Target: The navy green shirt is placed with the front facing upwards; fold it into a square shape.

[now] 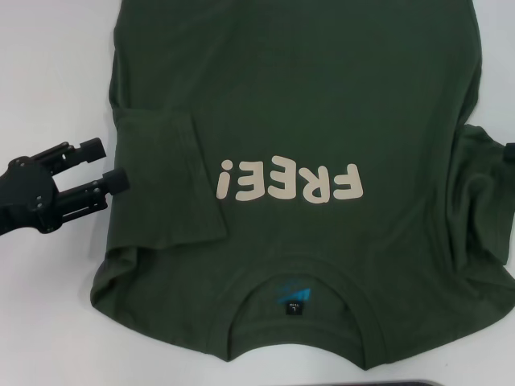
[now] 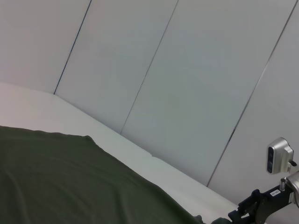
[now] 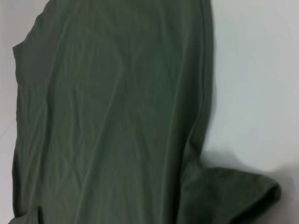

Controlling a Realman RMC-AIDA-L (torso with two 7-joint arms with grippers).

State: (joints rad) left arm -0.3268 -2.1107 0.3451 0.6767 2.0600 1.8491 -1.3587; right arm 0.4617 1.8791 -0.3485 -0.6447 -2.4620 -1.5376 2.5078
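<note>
The navy green shirt (image 1: 306, 104) lies flat on the white table, front up, with the cream "FREE!" lettering (image 1: 290, 181) and the collar with its neck tag (image 1: 294, 304) towards me. Its left sleeve (image 1: 165, 177) is folded in over the chest. The right sleeve (image 1: 483, 201) lies rumpled at the shirt's right side. My left gripper (image 1: 109, 165) is open and empty, just off the shirt's left edge beside the folded sleeve. Only a sliver of my right gripper (image 1: 509, 150) shows at the right edge; it also shows far off in the left wrist view (image 2: 254, 207). The right wrist view shows shirt cloth (image 3: 107, 121).
The white table (image 1: 48, 72) shows bare to the left of the shirt and in the right wrist view (image 3: 257, 84). A grey panelled wall (image 2: 187, 84) stands behind the table. A dark edge (image 1: 402, 383) sits at the near table edge.
</note>
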